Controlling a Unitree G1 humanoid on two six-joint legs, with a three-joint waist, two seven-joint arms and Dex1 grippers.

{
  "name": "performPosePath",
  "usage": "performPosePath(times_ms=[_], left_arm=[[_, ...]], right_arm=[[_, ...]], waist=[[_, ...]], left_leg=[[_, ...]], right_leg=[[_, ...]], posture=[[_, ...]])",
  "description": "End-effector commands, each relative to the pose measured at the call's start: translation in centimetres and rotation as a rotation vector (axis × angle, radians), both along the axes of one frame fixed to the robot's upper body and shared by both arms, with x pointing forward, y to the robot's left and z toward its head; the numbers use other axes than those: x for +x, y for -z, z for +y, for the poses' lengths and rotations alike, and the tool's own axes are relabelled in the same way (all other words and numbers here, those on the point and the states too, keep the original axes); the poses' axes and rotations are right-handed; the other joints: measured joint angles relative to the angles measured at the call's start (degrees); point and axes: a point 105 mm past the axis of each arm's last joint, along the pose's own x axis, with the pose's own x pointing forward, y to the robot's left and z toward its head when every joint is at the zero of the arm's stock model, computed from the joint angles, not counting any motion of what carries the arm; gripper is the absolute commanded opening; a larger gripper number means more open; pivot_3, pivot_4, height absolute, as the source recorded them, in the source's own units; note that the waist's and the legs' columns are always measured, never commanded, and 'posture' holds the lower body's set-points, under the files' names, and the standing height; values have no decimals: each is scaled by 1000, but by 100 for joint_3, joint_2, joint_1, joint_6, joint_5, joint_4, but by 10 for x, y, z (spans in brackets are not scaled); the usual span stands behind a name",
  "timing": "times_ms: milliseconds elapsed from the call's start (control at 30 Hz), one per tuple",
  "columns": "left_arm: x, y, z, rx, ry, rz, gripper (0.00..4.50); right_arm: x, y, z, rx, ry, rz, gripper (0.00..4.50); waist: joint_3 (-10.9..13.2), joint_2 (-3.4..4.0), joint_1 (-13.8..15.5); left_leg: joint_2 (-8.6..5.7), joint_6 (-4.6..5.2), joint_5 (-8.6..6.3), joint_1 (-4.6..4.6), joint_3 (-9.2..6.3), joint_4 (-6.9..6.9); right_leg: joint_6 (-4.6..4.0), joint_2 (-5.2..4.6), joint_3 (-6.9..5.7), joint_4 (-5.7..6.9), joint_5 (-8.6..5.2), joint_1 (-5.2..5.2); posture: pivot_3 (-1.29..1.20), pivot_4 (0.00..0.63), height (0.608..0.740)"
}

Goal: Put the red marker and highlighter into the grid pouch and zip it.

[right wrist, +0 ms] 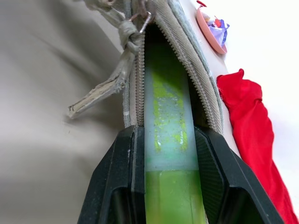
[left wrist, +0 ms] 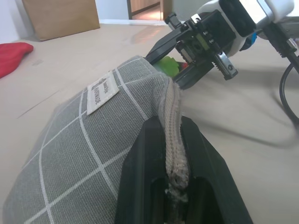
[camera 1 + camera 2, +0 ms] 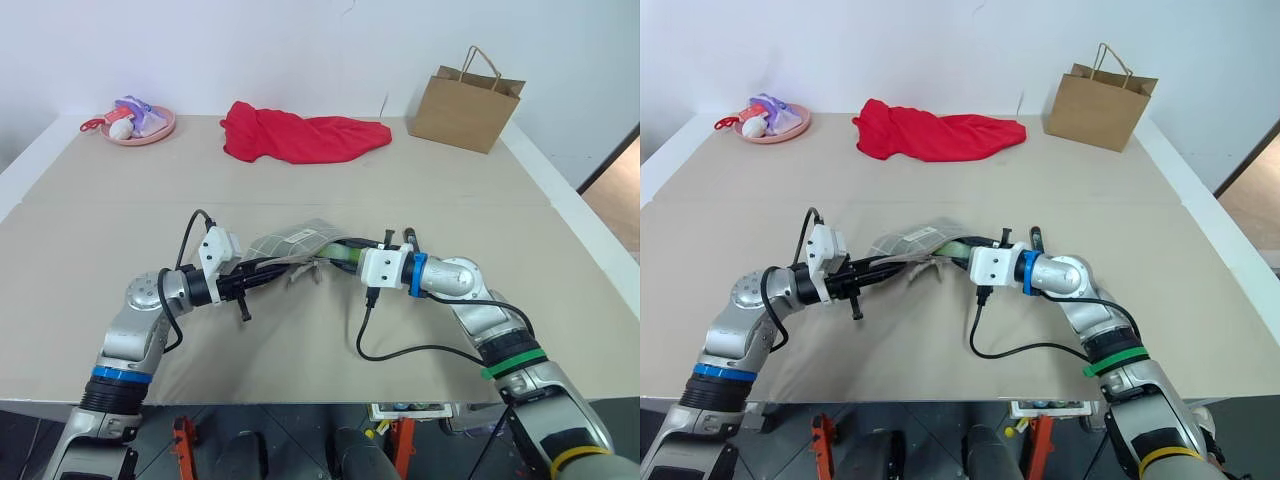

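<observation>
Left jaws [image 2: 173,186] clenched on the zipper edge of the grid pouch [image 2: 84,140], lifted just above the worktop [image 3: 320,160] near its middle. Right jaws [image 1: 163,158] grasping the highlighter [image 1: 167,112], pale cap end poked into the pouch's open mouth beside the cord pull [image 1: 105,86]. Far back: red cloth [image 3: 300,135], paper bag [image 3: 465,100], pink plate [image 3: 140,125].

One grid pouch [image 3: 295,240], one highlighter [image 1: 168,140], one red cloth [image 3: 300,133], one paper bag [image 3: 465,102], one pink plate [image 3: 140,135].
</observation>
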Motion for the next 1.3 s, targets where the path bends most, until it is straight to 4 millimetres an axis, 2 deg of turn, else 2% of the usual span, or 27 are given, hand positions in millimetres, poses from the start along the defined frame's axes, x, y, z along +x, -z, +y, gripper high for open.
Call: performPosePath(times_ms=[33,167,300,400,600,800,1033,1300], left_arm=[[0,-17,0,-26,45,-7,0],[1,-14,10,-11,83,96,0],[27,-22,36,-107,-2,181,0],[39,-21,43,-109,-30,188,0],[37,-9,34,-48,30,185,0],[32,-10,26,-43,64,170,0],[23,-10,24,-62,75,172,0],[16,-11,16,-55,104,166,0]], right_arm=[[-8,-18,-1,37,-14,-47,1086],[-20,-20,2,77,-28,-4,1086],[-24,-27,-14,80,27,54,1086],[-29,-31,-20,78,48,95,1086],[-35,-30,-12,79,38,121,1086],[-33,-35,-10,97,37,119,1086],[-20,-43,-26,47,90,87,1086],[-14,-41,-16,-7,46,72,1086]], waist=[[0,0,1],[0,0,-7],[0,0,13],[0,0,22],[0,-1,-3],[0,-1,8],[0,-1,6],[0,-1,5]], left_leg=[[0,0,0,0,-1,0],[2,0,0,1,-3,0],[5,0,0,2,-7,1],[4,2,3,0,-10,4],[6,2,2,-1,-7,-1],[6,2,2,-3,-10,0],[6,2,2,-3,-9,0],[6,2,2,-2,-10,0]], right_leg=[[0,1,-2,0,0,0],[-1,11,0,0,0,-1],[-3,17,-6,2,-1,0],[23,17,-12,2,-17,1],[14,20,-5,2,-15,-3],[13,20,-8,3,-17,-3],[12,18,-7,4,-16,-4],[12,19,-9,4,-17,-3]], posture=[[0,150,740],[0,150,740],[0,150,740],[0,150,740],[0,150,740],[0,150,740],[0,150,740],[0,150,740]])
